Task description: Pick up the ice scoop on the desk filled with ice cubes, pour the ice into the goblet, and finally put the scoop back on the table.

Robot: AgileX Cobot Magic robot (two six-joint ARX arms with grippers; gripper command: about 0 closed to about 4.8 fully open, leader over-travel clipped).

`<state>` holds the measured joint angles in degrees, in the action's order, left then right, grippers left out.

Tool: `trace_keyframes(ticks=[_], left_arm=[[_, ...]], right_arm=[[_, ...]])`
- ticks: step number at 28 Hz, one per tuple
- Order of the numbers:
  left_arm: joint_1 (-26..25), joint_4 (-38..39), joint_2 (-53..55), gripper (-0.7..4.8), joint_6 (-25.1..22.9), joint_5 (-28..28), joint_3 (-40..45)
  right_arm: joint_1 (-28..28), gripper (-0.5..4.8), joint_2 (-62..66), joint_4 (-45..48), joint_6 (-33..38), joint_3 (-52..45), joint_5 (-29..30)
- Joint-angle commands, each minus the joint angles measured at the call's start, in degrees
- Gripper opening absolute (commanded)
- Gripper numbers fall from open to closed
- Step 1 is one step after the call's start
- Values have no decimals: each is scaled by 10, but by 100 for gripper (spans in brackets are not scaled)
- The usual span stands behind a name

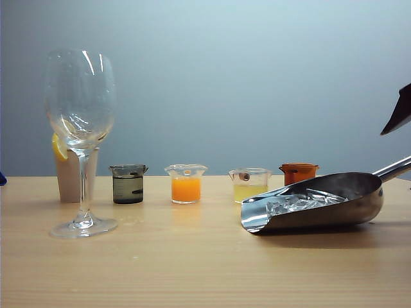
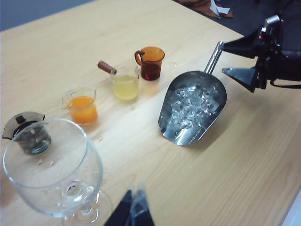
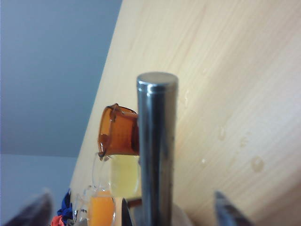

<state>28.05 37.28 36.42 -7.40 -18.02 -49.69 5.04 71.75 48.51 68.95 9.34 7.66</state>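
Right gripper (image 2: 233, 59): black, jaws spread wide, one finger on each side of the ice scoop's handle end, not touching it; holding nothing. In the right wrist view the two fingertips (image 3: 226, 208) sit well apart with the handle standing between them.
Right arm pose: comes in from the right edge of the table, gripper pointing roughly level along the line of the handle.
Left gripper (image 2: 133, 210): only the dark fingertips show at the frame edge, just beside the goblet's foot; they look close together, but whether they are fully closed I cannot tell. Nothing seen in them.
Ice scoop (image 1: 318, 202): lying on the table (image 1: 192, 269), right side, handle angled up and away to the right.
Ice cubes (image 2: 192, 107): heaped in the scoop's trough.
Goblet (image 1: 80, 128): upright on the left, well apart from the scoop.
Beakers: dark grey beaker (image 1: 128, 184), orange-liquid beaker (image 1: 186, 184), pale yellow beaker (image 1: 248, 184), amber cup (image 1: 298, 172), in a row behind.
Writing: faint graduation marks on the dark beaker, unreadable.
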Motion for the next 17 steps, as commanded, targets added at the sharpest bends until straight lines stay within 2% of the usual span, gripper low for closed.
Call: trace_keyframes(ticks=[1,10,12,13,14,15,16,17], left_arm=[[-1,7,8,-5,-1,-5,-3],[-1,19,16,-5,-1,-13,-3],[-1,23,16,-5,-1,-13,-3],[-1,25,16,-5,-1,-13,-3],[-1,29,16,-5,-1,-13,-3],[-1,30,16,-5,-1,-13,-3],[-1,30,16,-5,-1,-13,-3],[-1,30,16,-5,-1,-13,-3]], right_arm=[[0,426,32,42,-2,16,-1],[0,426,137,62,1,92,-5],[0,412,155,63,1,105,1],[0,377,163,63,1,110,5],[0,298,175,69,1,116,14],[0,251,177,71,3,116,14],[0,91,179,73,12,116,12],[0,8,179,73,12,116,10]])
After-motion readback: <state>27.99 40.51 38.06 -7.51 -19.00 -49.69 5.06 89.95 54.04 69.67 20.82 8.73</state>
